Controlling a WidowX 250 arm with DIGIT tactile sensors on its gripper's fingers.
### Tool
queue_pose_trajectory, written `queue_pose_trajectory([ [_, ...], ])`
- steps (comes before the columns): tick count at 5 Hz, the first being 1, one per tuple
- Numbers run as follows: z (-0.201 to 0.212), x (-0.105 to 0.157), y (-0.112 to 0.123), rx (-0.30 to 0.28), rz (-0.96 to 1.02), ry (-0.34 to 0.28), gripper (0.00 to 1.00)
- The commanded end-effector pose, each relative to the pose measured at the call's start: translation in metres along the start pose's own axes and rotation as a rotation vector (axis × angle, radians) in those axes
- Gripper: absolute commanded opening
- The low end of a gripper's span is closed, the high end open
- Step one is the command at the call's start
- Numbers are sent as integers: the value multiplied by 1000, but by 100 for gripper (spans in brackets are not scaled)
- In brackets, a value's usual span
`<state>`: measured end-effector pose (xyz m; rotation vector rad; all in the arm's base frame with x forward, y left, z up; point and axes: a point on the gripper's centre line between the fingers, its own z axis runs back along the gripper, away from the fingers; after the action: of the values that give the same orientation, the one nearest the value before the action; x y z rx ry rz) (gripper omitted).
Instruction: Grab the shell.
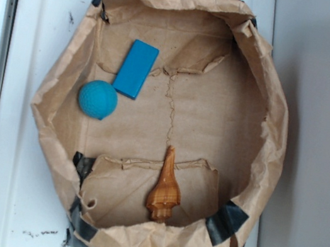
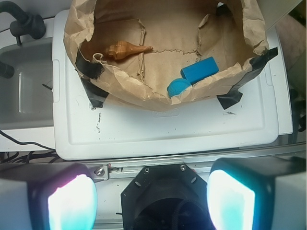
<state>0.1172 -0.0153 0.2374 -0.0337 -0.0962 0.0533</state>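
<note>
The shell (image 1: 164, 191) is glossy orange-brown, with its thin spire pointing to the bin's middle and its wide ribbed body near the bin's lower wall. It lies on the floor of a brown paper-lined bin (image 1: 64, 80). In the wrist view the shell (image 2: 125, 49) lies at the upper left inside the bin. My gripper (image 2: 151, 201) is open and empty, its two glowing pads (image 2: 72, 203) wide apart at the bottom of the wrist view. It hangs above the robot base, outside the bin and far from the shell. The gripper is not seen in the exterior view.
A blue ball (image 1: 97, 99) and a blue rectangular block (image 1: 135, 69) lie at the bin's left side, also in the wrist view as ball (image 2: 178, 87) and block (image 2: 199, 70). The bin's crumpled walls stand tall, taped with black tape (image 1: 224, 222). It sits on a white board (image 1: 44, 12).
</note>
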Motion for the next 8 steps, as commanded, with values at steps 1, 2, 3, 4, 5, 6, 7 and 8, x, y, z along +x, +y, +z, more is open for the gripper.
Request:
queue_pose_trajectory([
  [1, 0, 0, 0, 0, 0, 0, 100],
  [2, -10, 35, 1, 64, -44, 19, 100],
  [3, -10, 35, 1, 64, -44, 19, 100],
  [4, -10, 35, 1, 64, -44, 19, 100],
  [5, -14, 82, 6, 41, 49, -6, 100],
  [6, -17, 122, 16, 49, 168, -10, 100],
  [7, -17, 122, 16, 49, 168, -10, 100],
  [8, -17, 122, 16, 49, 168, -10, 100],
])
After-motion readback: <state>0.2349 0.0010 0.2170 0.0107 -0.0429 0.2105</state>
